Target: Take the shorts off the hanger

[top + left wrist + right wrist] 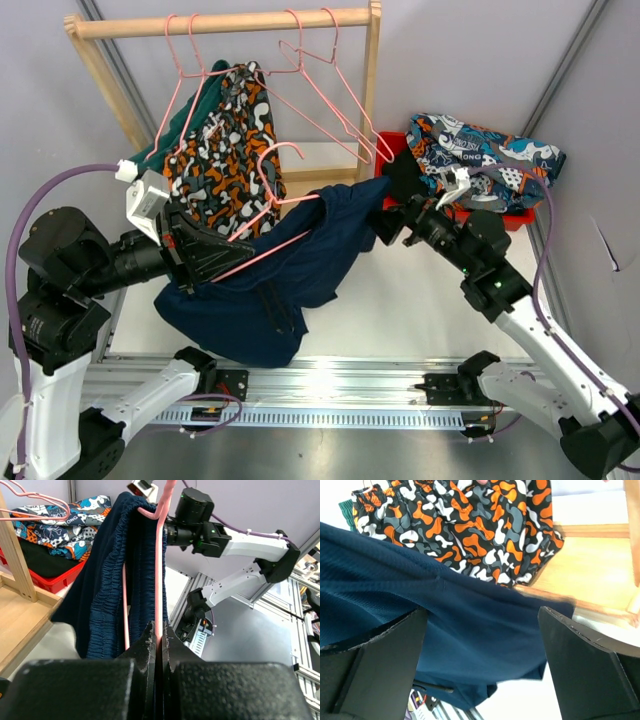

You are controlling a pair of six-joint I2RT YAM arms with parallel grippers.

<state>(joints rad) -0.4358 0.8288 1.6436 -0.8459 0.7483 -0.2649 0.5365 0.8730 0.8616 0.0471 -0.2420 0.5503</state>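
Navy shorts point(290, 270) across right tool's point(481, 615) wide gap, perhaps touching.

The hanger point(167, 492) with shorts point(300, 260) draped over it sits in front of the rack point(220, 22), with the bin point(390, 158) to the right, apparently holding another pair point(485, 155).

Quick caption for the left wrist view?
Left gripper clamps pink hanger draped with navy shorts; right arm beyond.

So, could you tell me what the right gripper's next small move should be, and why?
Probably close on the navy shorts: the right gripper stands open at that fabric, while the left gripper clamps the hanger.
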